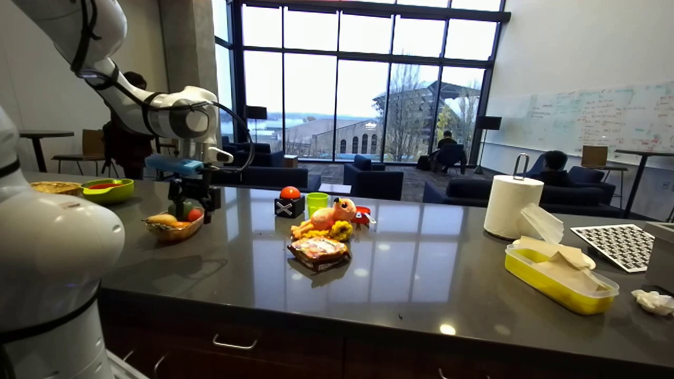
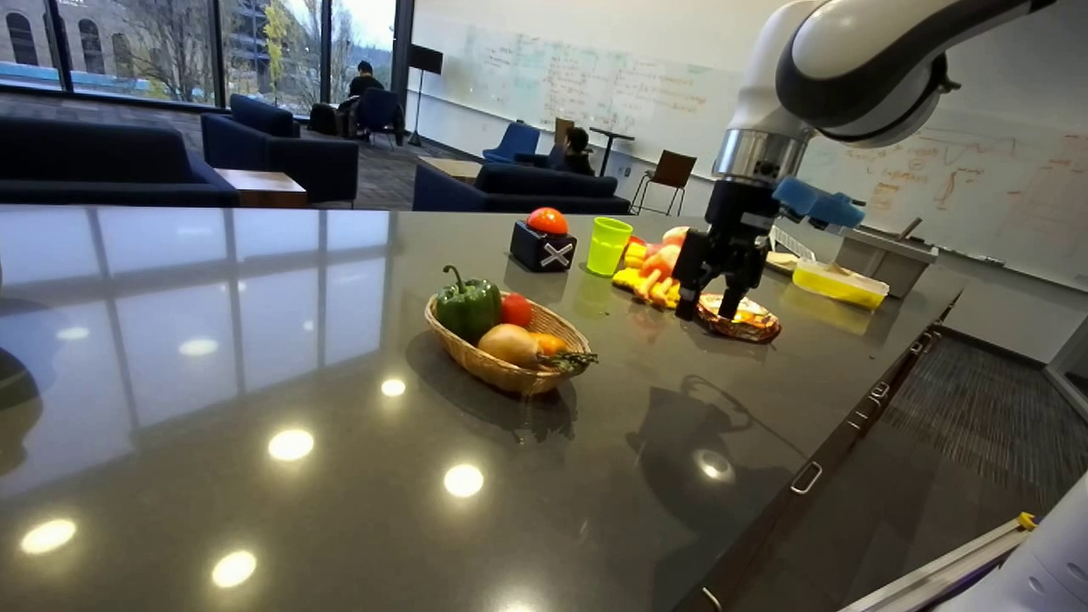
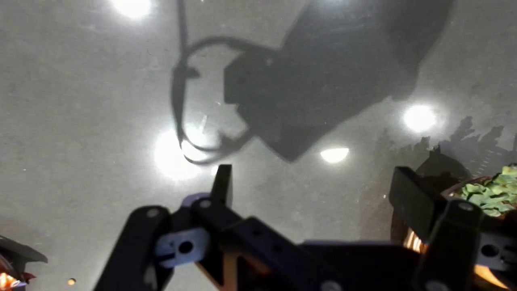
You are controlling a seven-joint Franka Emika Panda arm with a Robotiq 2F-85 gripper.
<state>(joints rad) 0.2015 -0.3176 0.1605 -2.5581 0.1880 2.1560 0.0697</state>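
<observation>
End effector spread apart; one basket with one green pepper, one tomato.

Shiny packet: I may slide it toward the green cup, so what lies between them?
A pink plush toy and something yellow lie between the packet and the cup, as both exterior views show.

Arm: white, banded in black, coming in high and sloping downward in an exterior view
Base: white, bulky, upright, ringed in black
Wrist: silver, turned downward, with a blue block mounted at its side
Cable: black, looping out past the wrist
End effector: black, hanging beneath the wrist and pointing down
Fingers: spread wide, facing each other
</observation>
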